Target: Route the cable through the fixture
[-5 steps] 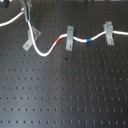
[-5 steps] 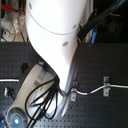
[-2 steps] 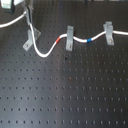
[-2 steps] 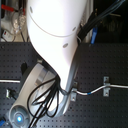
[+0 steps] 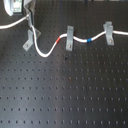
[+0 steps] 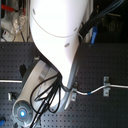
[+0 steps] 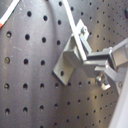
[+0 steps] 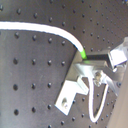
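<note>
Three grey brackets stand on the black perforated desk (image 5: 65,95) in the first exterior view. The cable (image 5: 48,52) runs to the slanted fixture (image 5: 29,39), sags, then passes the middle clip (image 5: 69,37) and far clip (image 5: 108,32). The tool (image 5: 26,16) pinches the cable just above the fixture, jaws narrow.

lab bench setting. evidence: black perforated desk (image 5: 75,95) with a regular grid of holes, as on an optical breadboard; grey metal clips (image 5: 107,31) bolted upright to it; white robot arm (image 6: 57,35) with bundled black wires (image 6: 47,97) over the board; cluttered equipment and cabling behind, in the second exterior view.
</note>
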You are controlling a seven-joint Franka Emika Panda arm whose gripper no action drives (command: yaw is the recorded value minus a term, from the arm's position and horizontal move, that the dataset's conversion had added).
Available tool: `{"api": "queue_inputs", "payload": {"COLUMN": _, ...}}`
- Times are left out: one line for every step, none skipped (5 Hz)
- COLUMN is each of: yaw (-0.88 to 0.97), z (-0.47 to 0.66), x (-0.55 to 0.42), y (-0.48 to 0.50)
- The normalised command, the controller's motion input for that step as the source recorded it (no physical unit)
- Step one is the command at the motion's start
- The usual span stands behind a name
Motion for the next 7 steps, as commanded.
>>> {"api": "queue_inputs", "payload": {"yaw": -0.02, "z": 0.17, "x": -0.169, "y": 0.193}}
{"api": "queue_inputs", "payload": {"yaw": -0.02, "z": 0.32, "x": -0.055, "y": 0.256}}
{"api": "queue_inputs", "payload": {"yaw": -0.03, "z": 0.33, "x": -0.105, "y": 0.271}}
{"api": "queue_inputs", "payload": {"yaw": 0.0, "z": 0.37, "x": -0.205, "y": 0.2}}
{"api": "queue_inputs", "payload": {"yaw": 0.14, "z": 0.03, "x": -0.359, "y": -0.158}}
{"api": "queue_inputs", "payload": {"yaw": 0.2, "z": 0.0, "x": -0.385, "y": -0.224}}
{"api": "queue_inputs", "payload": {"yaw": 0.05, "z": -0.01, "x": 0.0, "y": 0.0}}
